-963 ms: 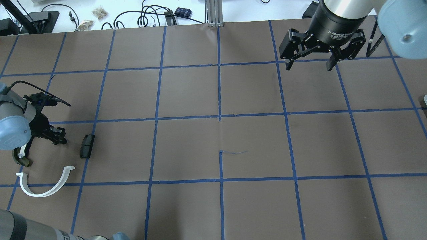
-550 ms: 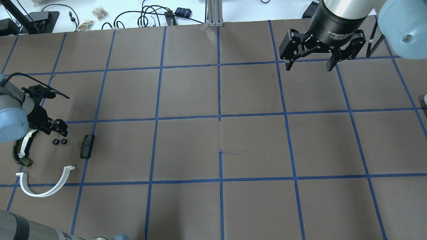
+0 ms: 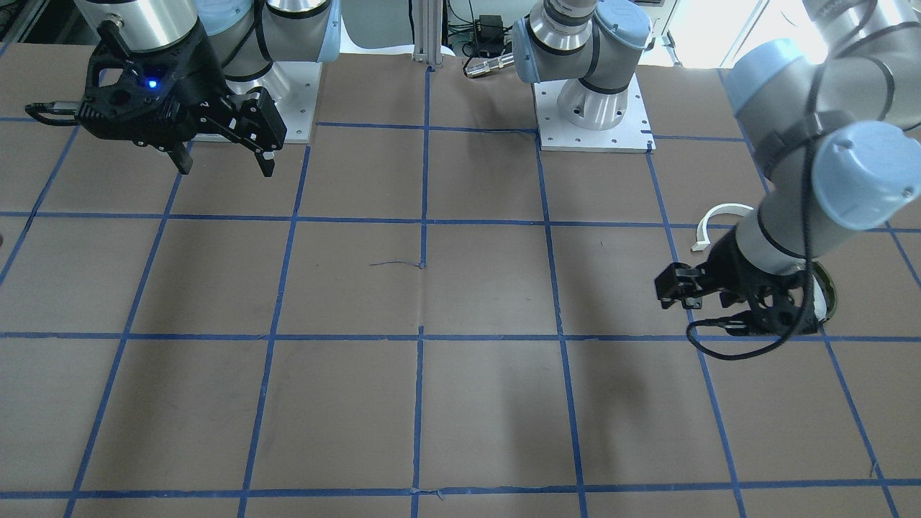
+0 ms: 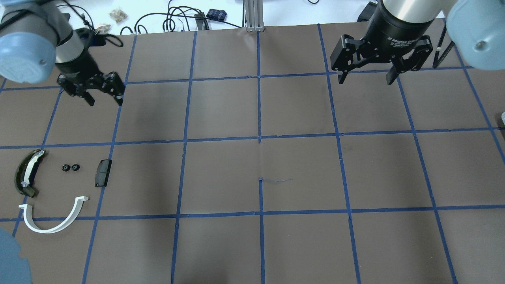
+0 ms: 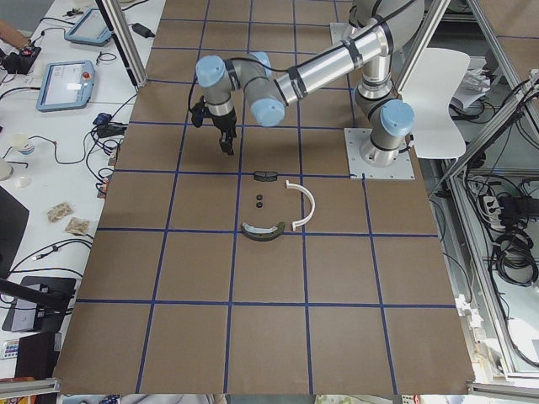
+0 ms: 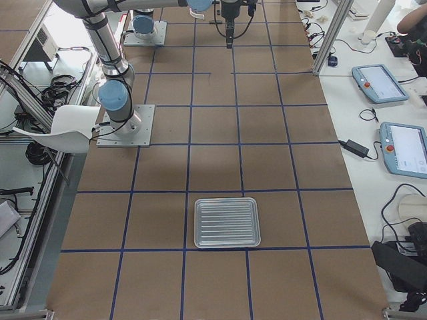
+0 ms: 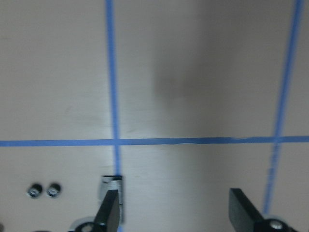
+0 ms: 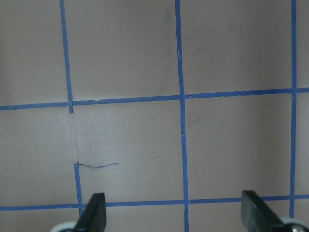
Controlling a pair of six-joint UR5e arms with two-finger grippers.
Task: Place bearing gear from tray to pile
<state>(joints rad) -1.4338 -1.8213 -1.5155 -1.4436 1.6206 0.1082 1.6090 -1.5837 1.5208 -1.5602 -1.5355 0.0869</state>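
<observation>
The bearing gear [image 4: 70, 167], two small black round parts, lies on the table in the pile, between the olive curved piece with a white strip [image 4: 27, 172] and the small dark block [image 4: 103, 172]. The white half-ring [image 4: 53, 221] lies just in front of them. My left gripper [image 4: 105, 101] is open and empty, raised over the table well beyond the pile. Its wrist view shows the bearing gear [image 7: 43, 190] at the lower left. My right gripper [image 4: 365, 81] is open and empty at the far right. The ribbed metal tray [image 6: 226, 222] shows empty in the exterior right view.
The table is brown paper with a blue tape grid [image 4: 259, 138]. Cables and small items lie on the white bench beyond the far edge [image 4: 173, 17]. The arm bases [image 3: 593, 108] stand at the robot's side of the table.
My left gripper has lifted off the pile and swung away toward the far side. The bearing gear it was over now lies uncovered on the table. The right arm has not moved.
</observation>
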